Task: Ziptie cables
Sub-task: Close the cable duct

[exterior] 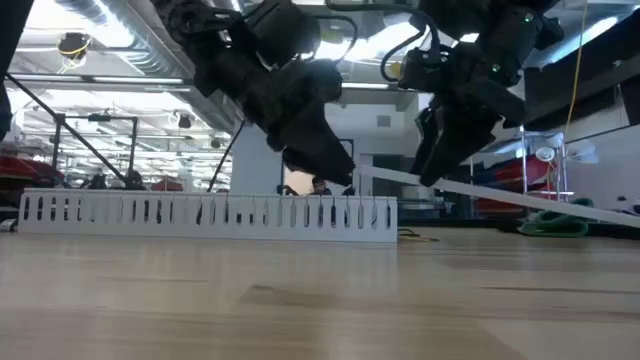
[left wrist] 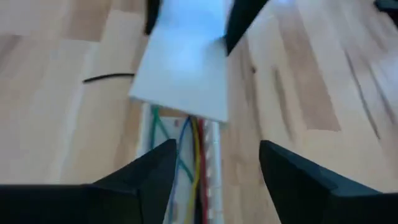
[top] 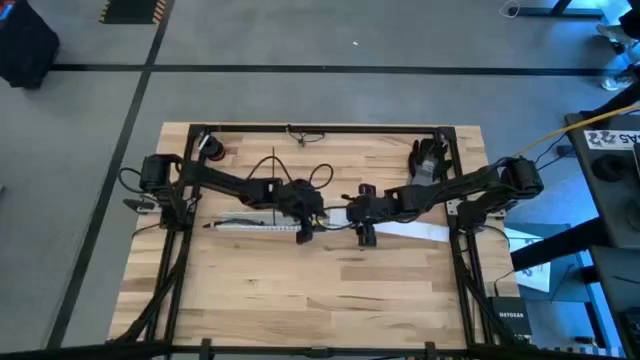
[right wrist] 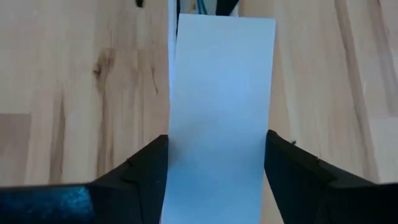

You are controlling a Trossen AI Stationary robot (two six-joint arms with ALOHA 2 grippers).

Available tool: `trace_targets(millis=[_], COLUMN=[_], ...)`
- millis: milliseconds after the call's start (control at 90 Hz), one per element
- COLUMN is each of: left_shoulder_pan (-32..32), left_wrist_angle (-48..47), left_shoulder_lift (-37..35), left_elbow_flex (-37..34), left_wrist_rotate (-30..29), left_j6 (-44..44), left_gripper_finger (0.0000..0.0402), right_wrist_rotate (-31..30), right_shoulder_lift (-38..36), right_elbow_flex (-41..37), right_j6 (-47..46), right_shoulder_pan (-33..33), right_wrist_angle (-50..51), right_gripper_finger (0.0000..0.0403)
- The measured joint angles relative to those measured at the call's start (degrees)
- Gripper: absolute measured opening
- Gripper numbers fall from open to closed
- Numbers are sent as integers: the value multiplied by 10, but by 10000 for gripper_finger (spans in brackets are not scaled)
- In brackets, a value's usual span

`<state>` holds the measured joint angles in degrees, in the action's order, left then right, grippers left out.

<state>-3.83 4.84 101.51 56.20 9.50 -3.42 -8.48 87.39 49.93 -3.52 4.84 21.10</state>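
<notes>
table | slotted white duct is laid mid-table | flat white cover is gripped by right claw | left claw is spread empty over duct | cables are laid inside duct: judged light, floppy, best pinched as a bunch

Both arms mid-table (left fingers apart)

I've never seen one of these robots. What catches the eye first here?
Two dark arms meet at the middle of the wooden table. The right gripper holds a flat white strip over a slotted white channel, where coloured cables lie. The left gripper hovers open above them.
</notes>
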Motion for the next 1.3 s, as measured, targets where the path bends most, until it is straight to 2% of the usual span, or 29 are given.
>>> trace_targets(millis=[178, 367, 489, 756, 1300], left_shoulder_pan=[11, 17, 18, 14, 11], left_wrist_angle=[7, -28, -56, -99, -89], left_shoulder_lift=[0, 0, 0, -2, -3], left_elbow_flex=[1, 1, 7, 31, 31], left_wrist_rotate=[-35, -64, -107, -132, -132], left_j6=[-11, -90, -127, -73, -58], left_gripper_finger=[224, 224, 224, 224, 224], right_wrist_rotate=[-2, -5, -15, -20, -30], right_shoulder_lift=[0, 0, 0, 0, 0], right_elbow_flex=[0, 0, 0, 0, 0], right_j6=[-7, -7, -10, -14, -11], right_shoulder_pan=[0, 0, 0, 0, 0], right_wrist_angle=[-1, -1, -1, -2, 0], right_gripper_finger=[225, 225, 225, 225, 225])
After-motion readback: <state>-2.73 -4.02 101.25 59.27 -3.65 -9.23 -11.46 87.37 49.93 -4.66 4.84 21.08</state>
